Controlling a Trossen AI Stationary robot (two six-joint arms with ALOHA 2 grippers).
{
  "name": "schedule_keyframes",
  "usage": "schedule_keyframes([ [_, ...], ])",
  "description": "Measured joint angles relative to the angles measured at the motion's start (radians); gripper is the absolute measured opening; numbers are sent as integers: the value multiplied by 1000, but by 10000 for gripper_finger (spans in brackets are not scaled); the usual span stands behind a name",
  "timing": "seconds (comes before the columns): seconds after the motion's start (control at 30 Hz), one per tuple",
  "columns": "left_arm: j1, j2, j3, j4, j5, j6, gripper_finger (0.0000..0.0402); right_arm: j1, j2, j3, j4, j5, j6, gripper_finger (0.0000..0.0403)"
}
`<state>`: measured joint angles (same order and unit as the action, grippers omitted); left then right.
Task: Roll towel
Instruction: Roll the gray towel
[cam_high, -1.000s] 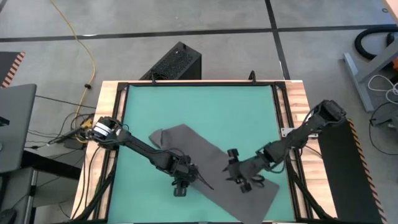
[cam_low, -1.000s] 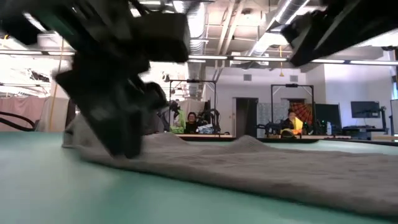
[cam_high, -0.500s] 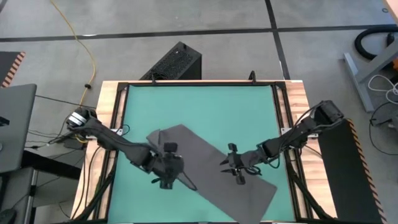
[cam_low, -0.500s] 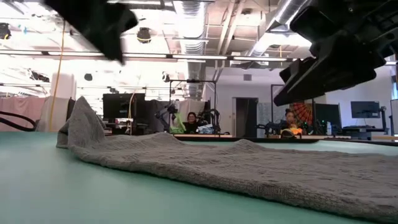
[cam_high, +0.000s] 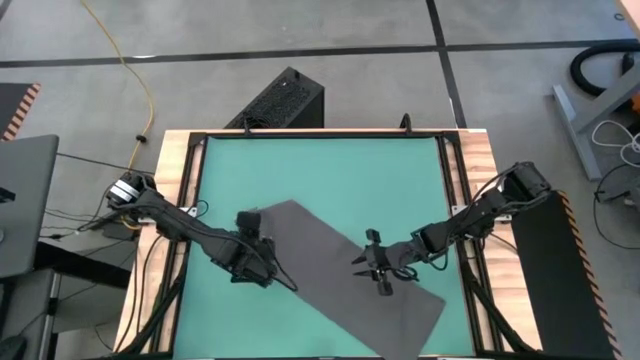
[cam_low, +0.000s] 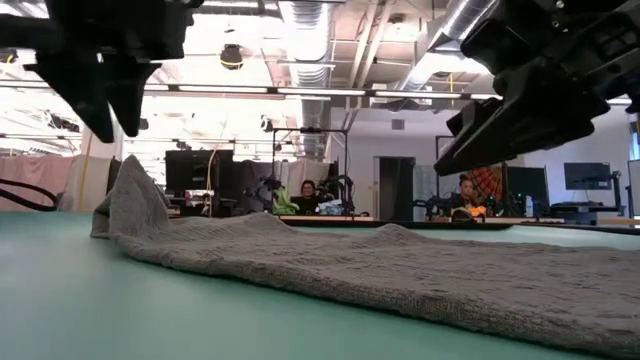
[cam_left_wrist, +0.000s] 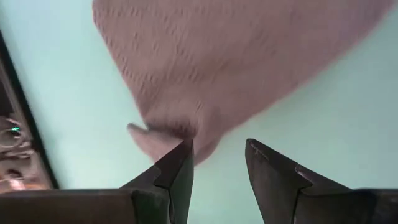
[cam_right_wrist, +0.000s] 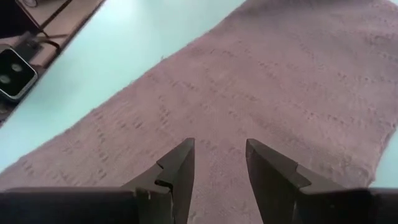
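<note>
High view: towel (cam_high: 335, 270) lies diagonal on green mat (cam_high: 320, 170); left gripper (cam_high: 262, 268) at towel's folded corner, right gripper (cam_high: 372, 268) over towel's middle.
Low view: only here, corner peaks up.
Wrist views: both grippers' jaws apart, empty, above towel.

Left arm reaches in from the tabletop's left edge, elbow low, left gripper (cam_high: 262, 268) pointing down nr the left-front area, fingers (cam_left_wrist: 176, 171) apart w/ a clear gap, holding nothing. Right arm stretches in from the right edge, right gripper (cam_high: 376, 272) over the front-middle, fingers (cam_right_wrist: 178, 165) parted too, empty.
</note>
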<state>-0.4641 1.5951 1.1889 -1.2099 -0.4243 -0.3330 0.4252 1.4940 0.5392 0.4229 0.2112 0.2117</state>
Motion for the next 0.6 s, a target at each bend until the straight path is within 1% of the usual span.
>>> schedule_keyframes([
  [0.13,11,2,0,-78,-35,58,136,0,0,0,7,0,-1,168],
  [0.27,46,10,0,-70,-35,119,136,0,0,0,9,0,-2,168],
  [0.4,93,10,0,-20,-35,196,136,0,0,0,6,0,-2,168],
  [0.47,116,10,0,-22,-28,243,136,0,0,0,5,0,-2,168],
  [0.6,153,10,-17,-11,28,356,136,0,0,0,2,-3,-7,168],
])
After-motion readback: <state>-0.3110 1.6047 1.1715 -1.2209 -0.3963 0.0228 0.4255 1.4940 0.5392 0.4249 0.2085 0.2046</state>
